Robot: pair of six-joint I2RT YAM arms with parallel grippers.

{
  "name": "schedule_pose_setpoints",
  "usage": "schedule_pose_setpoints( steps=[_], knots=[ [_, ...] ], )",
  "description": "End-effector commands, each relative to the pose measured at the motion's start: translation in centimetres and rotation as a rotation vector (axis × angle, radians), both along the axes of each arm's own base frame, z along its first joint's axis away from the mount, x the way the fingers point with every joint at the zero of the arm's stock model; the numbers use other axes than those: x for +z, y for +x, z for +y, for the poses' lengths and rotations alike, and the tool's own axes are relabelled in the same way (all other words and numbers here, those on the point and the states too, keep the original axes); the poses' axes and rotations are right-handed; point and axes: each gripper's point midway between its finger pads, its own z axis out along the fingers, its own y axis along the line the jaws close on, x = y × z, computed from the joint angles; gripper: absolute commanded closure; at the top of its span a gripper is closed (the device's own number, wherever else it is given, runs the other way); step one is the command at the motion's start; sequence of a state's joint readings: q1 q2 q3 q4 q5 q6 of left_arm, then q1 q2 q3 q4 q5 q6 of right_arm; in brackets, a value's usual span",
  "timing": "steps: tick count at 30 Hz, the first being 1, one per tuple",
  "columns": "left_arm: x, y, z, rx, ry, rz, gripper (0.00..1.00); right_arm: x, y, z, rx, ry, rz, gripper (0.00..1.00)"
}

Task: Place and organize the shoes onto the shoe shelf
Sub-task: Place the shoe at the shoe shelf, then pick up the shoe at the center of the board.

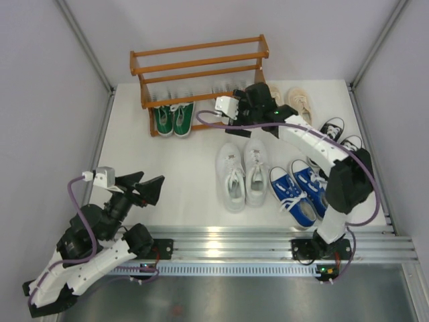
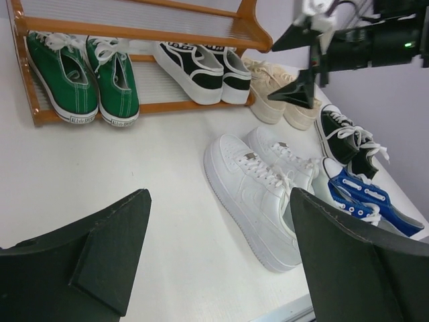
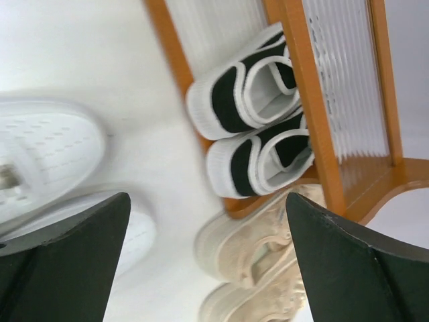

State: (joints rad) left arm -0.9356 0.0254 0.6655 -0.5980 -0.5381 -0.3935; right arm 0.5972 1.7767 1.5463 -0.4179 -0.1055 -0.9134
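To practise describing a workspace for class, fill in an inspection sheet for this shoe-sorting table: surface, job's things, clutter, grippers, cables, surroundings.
Surface: white table, no marks seen.
Job's things: shoe shelf; green pair and black-and-white pair on its bottom tier; beige pair, white pair, blue pair and black pair on the table.
Clutter: nothing seen.
Grippers: left gripper open, empty; right gripper open, empty, near the shelf.
Cables: purple cable looped along each arm.
Surroundings: grey walls; metal rail at the near edge.
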Motion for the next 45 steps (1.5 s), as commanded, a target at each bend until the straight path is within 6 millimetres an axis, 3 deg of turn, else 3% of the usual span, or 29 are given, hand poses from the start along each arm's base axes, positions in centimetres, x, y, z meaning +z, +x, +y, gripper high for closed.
schedule_pose_setpoints(
  steps=[1, 2, 3, 4, 5, 6, 7, 8, 12, 15, 18, 24, 26, 30, 37, 40, 41, 43, 45],
  knots=[
    [-0.2, 0.6, -1.6, -0.029, 0.033, 0.019, 0.09, 5.4, -5.8, -0.3, 0.04, 0.203, 0.085, 0.01],
    [-0.4, 0.8, -2.1, -0.04, 0.049, 0.033, 0.09, 4.9, -6.9, -1.0, 0.031, 0.237, 0.138, 0.0],
    [-1.4, 1.4, -3.3, -0.05, 0.109, 0.08, 0.09, 5.7, -8.3, -0.8, 0.065, 0.314, 0.183, 0.0],
    [-2.1, 1.6, -4.2, -0.071, 0.135, 0.11, 0.09, 7.8, -9.1, -1.5, -0.007, 0.434, 0.214, 0.01],
    [-2.4, 2.0, -5.0, -0.082, 0.155, 0.139, 0.09, 7.0, -8.5, -3.5, -0.111, 0.49, 0.251, 0.01],
    [-4.3, 2.7, -6.6, -0.098, 0.219, 0.217, 0.09, 7.4, -9.5, -3.6, -0.096, 0.555, 0.31, 0.01],
    [-5.0, 2.4, -8.3, -0.158, 0.212, 0.266, 0.08, 7.4, -10.3, -4.2, -0.096, 0.603, 0.366, 0.01],
    [-5.7, 2.4, -9.7, -0.198, 0.222, 0.306, 0.08, 8.1, -10.0, -7.0, -0.138, 0.656, 0.367, 0.01],
    [-9.5, 2.7, -15.8, -0.33, 0.213, 0.505, 0.1, 4.5, -12.7, -11.2, -0.194, 0.703, 0.509, 0.0],
    [-11.1, 3.2, -18.2, -0.331, 0.146, 0.592, 0.18, 3.4, -14.3, -13.1, -0.217, 0.701, 0.456, 0.01],
    [-12.5, 3.8, -19.4, -0.292, 0.129, 0.661, 0.23, 3.3, -15.5, -13.6, -0.222, 0.694, 0.427, 0.0],
    [-13.7, 3.9, -23.0, -0.251, 0.142, 0.678, 0.24, 3.6, -16.4, -13.9, -0.218, 0.693, 0.383, 0.01],
    [-13.6, 4.3, -23.6, -0.231, 0.137, 0.675, 0.24, 3.7, -16.5, -13.8, -0.21, 0.697, 0.387, 0.01],
    [-15.4, 5.8, -23.6, -0.128, 0.199, 0.663, 0.25, 3.8, -16.9, -13.5, -0.191, 0.704, 0.395, 0.0],
    [-19.1, 7.3, -22.2, -0.022, 0.342, 0.652, 0.39, 3.8, -17.1, -13.4, -0.177, 0.708, 0.4, 0.01],
    [-19.8, 7.7, -21.0, 0.012, 0.389, 0.621, 0.59, 3.4, -17.0, -13.3, -0.179, 0.705, 0.415, 0.01],
    [-19.6, 7.9, -20.9, 0.01, 0.396, 0.6, 0.77, 3.3, -17.0, -13.3, -0.179, 0.704, 0.42, 0.01],
    [-19.5, 7.9, -20.9, -0.016, 0.403, 0.557, 0.94, 3.0, -17.1, -13.2, -0.173, 0.701, 0.429, 0.02],
    [-18.1, 8.0, -21.0, -0.065, 0.402, 0.497, 1.0, 2.8, -17.4, -12.9, -0.144, 0.693, 0.443, 0.02]
  ],
)
